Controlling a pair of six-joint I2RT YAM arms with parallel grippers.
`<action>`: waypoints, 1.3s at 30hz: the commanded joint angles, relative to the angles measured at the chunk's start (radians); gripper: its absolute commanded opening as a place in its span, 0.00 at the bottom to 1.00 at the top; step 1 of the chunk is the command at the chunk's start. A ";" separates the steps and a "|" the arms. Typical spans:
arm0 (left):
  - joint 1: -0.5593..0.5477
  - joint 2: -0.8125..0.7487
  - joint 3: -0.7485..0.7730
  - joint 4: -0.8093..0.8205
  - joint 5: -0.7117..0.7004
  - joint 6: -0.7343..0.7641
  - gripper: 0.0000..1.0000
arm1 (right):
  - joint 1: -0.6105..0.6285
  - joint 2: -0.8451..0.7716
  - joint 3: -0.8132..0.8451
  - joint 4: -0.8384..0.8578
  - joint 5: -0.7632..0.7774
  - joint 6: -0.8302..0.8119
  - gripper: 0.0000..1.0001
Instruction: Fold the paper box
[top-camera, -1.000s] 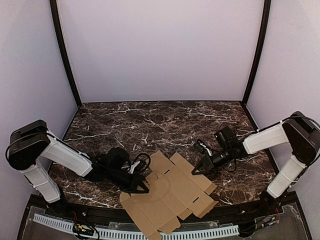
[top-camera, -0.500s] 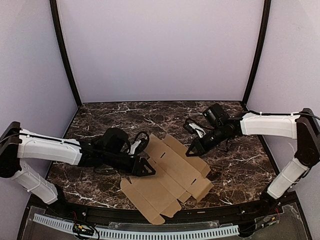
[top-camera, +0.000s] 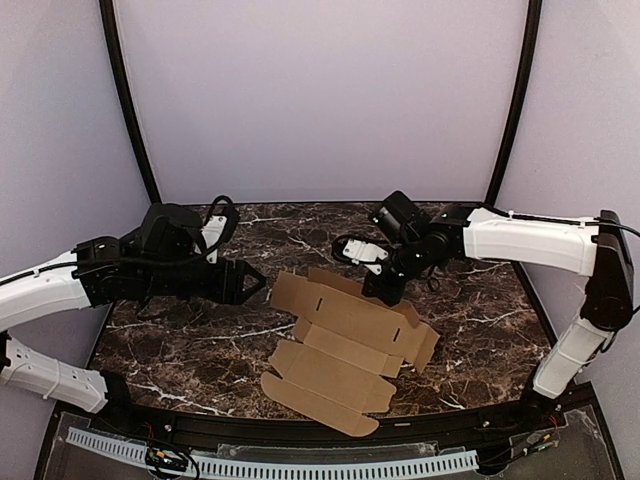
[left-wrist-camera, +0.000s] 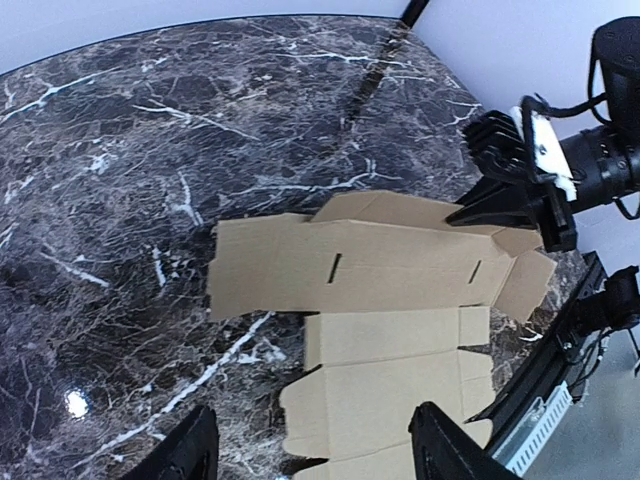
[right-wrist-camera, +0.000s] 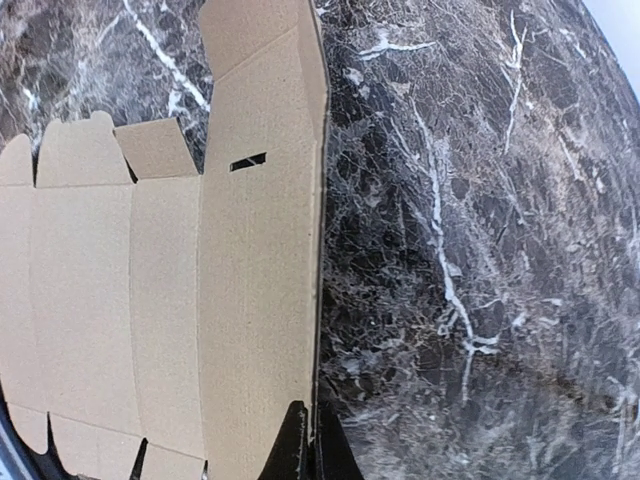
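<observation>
Box (top-camera: 345, 345) mostly flat, far panel tipped up | my left gripper (top-camera: 252, 283) wide, off it | right gripper (right-wrist-camera: 308, 445) apparently pinching far edge | folds remain

The left arm reaches in from the left with its forearm raised. The left gripper (top-camera: 248, 283) points inward, jaws apart, holding nothing. The right arm stretches toward centre, wrist bent down, and the right gripper (top-camera: 385, 292) pinches the paper box (top-camera: 340, 340) edge at its fingertips.
</observation>
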 joint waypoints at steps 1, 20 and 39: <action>0.001 -0.049 -0.069 -0.073 -0.142 -0.001 0.66 | 0.049 0.027 0.051 -0.038 0.208 -0.178 0.00; 0.006 0.034 -0.212 0.288 0.025 -0.052 0.58 | 0.116 0.043 0.016 0.064 0.245 -0.298 0.00; 0.122 0.351 -0.023 0.517 0.278 -0.144 0.01 | 0.192 -0.026 -0.047 0.116 0.271 -0.249 0.00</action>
